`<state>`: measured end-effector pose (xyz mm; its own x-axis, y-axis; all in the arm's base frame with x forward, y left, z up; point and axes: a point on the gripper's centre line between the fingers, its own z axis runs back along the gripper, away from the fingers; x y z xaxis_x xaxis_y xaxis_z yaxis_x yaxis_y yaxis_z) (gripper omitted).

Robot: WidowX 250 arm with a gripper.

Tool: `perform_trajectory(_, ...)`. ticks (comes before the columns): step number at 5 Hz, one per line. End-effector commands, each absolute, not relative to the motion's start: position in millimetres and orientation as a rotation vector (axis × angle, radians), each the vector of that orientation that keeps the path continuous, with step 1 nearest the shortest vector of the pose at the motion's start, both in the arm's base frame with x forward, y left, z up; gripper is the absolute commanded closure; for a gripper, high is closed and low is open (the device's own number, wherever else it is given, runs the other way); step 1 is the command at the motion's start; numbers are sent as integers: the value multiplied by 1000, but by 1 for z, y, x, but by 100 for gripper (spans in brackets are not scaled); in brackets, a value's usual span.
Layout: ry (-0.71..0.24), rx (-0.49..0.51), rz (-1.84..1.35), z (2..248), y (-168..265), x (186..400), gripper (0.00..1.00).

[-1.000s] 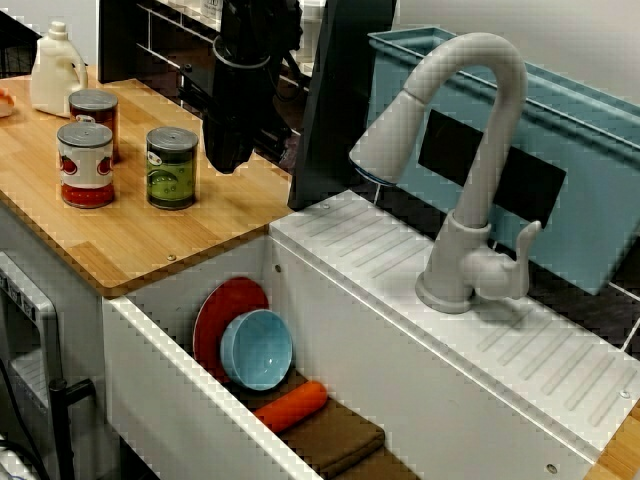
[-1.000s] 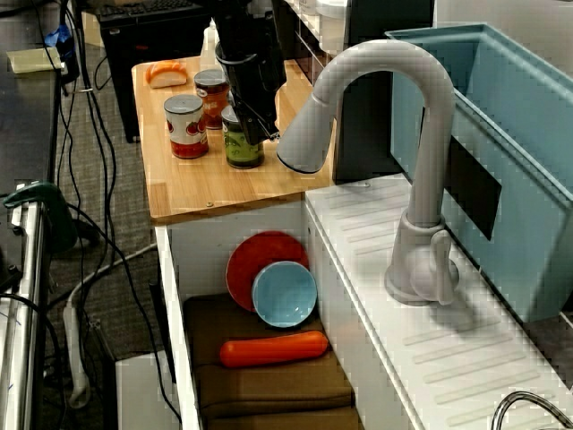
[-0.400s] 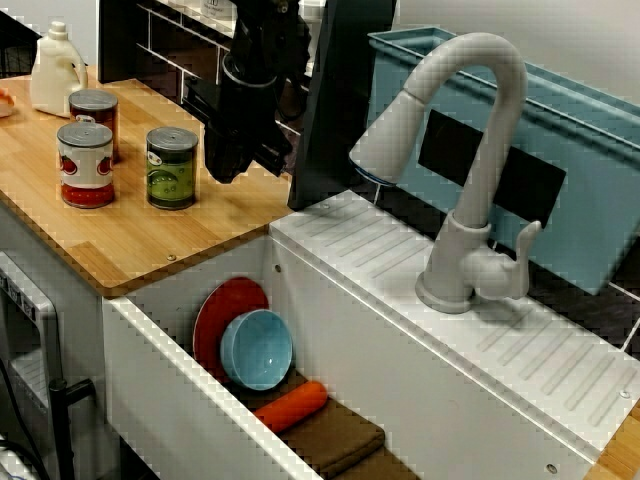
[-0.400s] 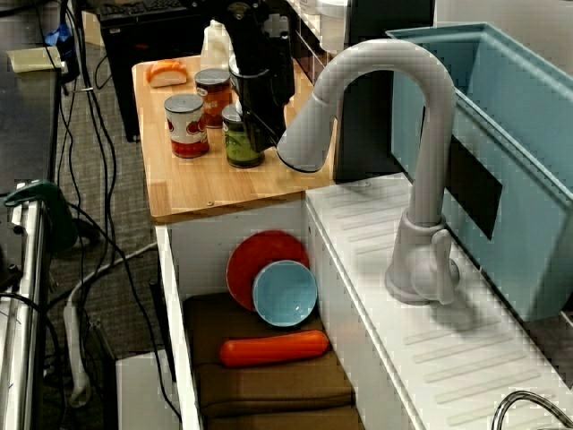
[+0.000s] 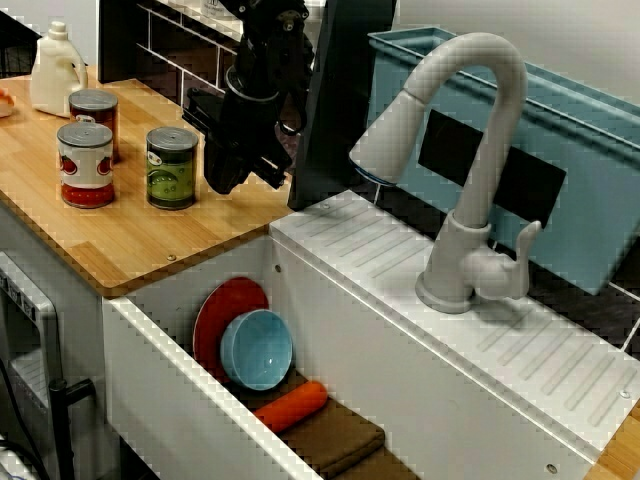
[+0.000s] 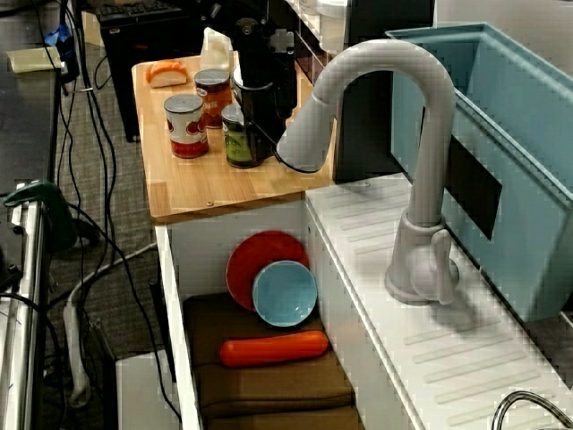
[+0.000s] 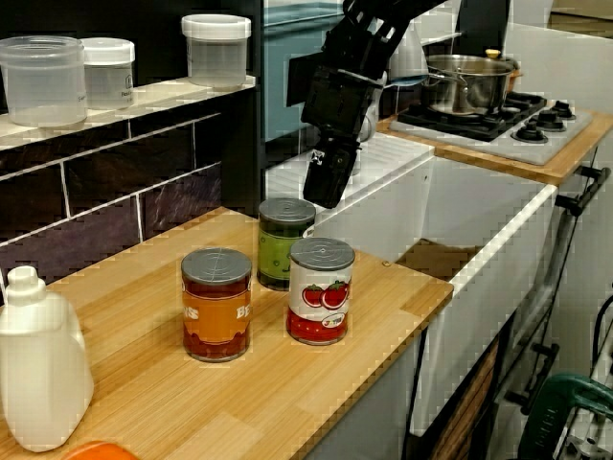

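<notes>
My black gripper hangs tilted over the wooden counter, just right of a green-labelled can. It is close to the can and apart from it. The view from the counter end shows the gripper above and behind the green can. Its fingers look pressed together with nothing between them. In the view along the sink, the gripper hides part of the green can. A tomato can and an orange-labelled can stand further left.
A white jug stands at the counter's far end. In the sink lie a red plate, a blue bowl, a carrot and a brown cloth. A grey faucet and a blue bin are on the right.
The gripper has sunk a little toward the counter and tilted more. The cans have not moved.
</notes>
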<state>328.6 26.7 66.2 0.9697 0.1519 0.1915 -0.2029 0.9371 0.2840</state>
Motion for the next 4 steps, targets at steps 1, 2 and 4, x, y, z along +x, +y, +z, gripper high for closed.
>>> perform_trajectory(1, -198, 305, 205, 85, 44, 328, 100)
perform_trajectory(2, -191, 309, 238, 86, 55, 323, 100)
perform_trajectory(4, -190, 323, 292, 85, 79, 322, 100)
